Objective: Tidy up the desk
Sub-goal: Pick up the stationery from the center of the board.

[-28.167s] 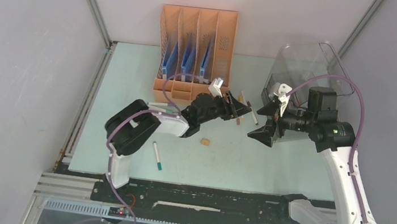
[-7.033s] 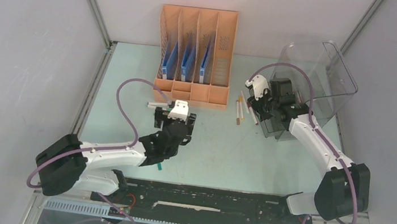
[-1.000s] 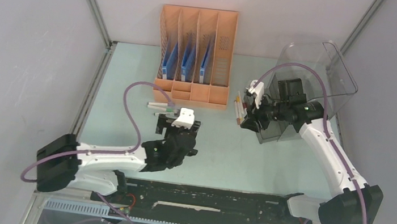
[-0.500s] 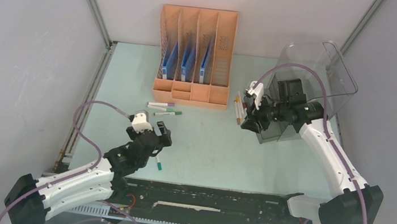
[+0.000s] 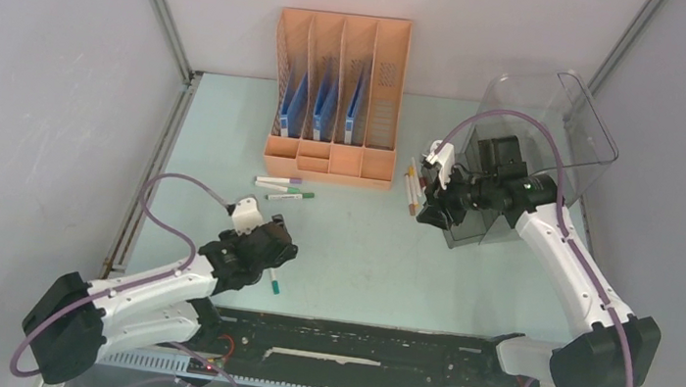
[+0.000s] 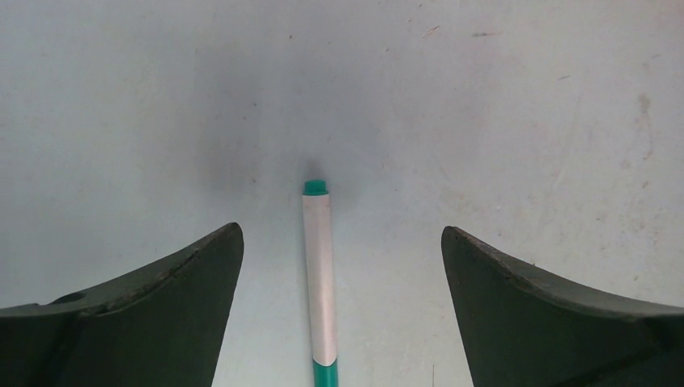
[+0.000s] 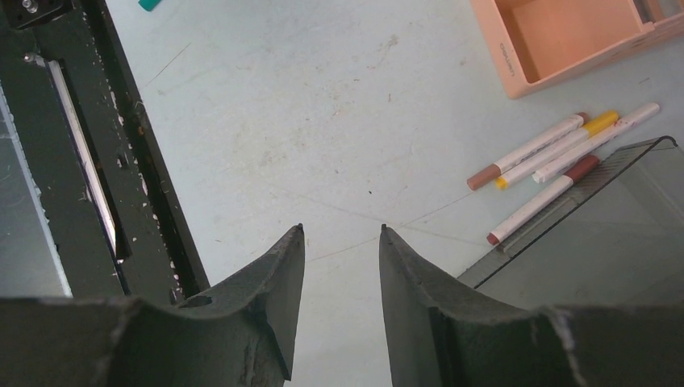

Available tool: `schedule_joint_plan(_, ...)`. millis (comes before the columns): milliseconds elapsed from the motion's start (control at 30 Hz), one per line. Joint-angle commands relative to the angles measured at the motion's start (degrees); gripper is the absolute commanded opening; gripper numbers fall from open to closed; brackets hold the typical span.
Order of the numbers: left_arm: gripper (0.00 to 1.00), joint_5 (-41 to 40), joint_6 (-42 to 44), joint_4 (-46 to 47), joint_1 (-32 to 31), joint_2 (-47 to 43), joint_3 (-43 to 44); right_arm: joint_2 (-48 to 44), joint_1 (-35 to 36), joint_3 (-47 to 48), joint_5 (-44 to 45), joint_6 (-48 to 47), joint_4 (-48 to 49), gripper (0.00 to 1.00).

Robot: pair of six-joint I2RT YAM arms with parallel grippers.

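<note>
- The desk point(image 5: 381, 257) is a pale mint-green tabletop with grey walls around it; it fills the middle of the top view, and a black rail point(image 5: 351, 338) runs along its near edge.
- The left gripper point(image 6: 340, 232) is low over the near-left part of the desk, with its jaws wide apart and holding nothing.
- A white marker with green ends point(image 6: 319, 274) lies flat on the desk between the two left fingers. In the wrist view it touches neither of them.
- The right gripper point(image 7: 341, 228) is at the right side of the desk, in front of a clear smoky bin point(image 5: 566, 112). Its jaws are partly apart, with a narrow gap, and only bare desk shows in that gap.
- Four markers point(image 7: 556, 149) lie side by side on the desk, between the bin and the corner of an orange file rack point(image 5: 338, 84). Their caps are brown, yellow, white and dark red.
- The rack stands at the far edge of the desk, and blue flat items stand in three of its slots.
- Three more markers point(image 5: 279, 183) lie just in front of the rack, to its left side, well apart from both grippers.
</note>
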Motion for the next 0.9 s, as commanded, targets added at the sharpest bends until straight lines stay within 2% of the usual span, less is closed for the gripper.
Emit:
schedule_joint_plan(0, 0.99, 0.65, -4.44, -5.02, 0.58, 3.99, 4.02, 0.36, 0.32, 1.97, 0.20, -0.62, 0.13, 0.47)
schedule_joint_plan(400, 0.83, 3.82, -6.48, -4.56, 0.72, 6.06, 3.59, 0.05, 0.35, 1.96, 0.58, -0.62, 0.13, 0.47)
schedule_joint_plan(533, 0.71, 4.70, -6.33, -3.58, 0.93, 6.43, 3.25, -0.06, 0.27, 1.99, 0.59, -0.69, 0.15, 0.47)
schedule_joint_plan(867, 0.60, 5.40, -5.75, -3.60, 1.23, 10.70, 4.28, -0.23, 0.30, 1.96, 0.77, -0.71, 0.13, 0.47)
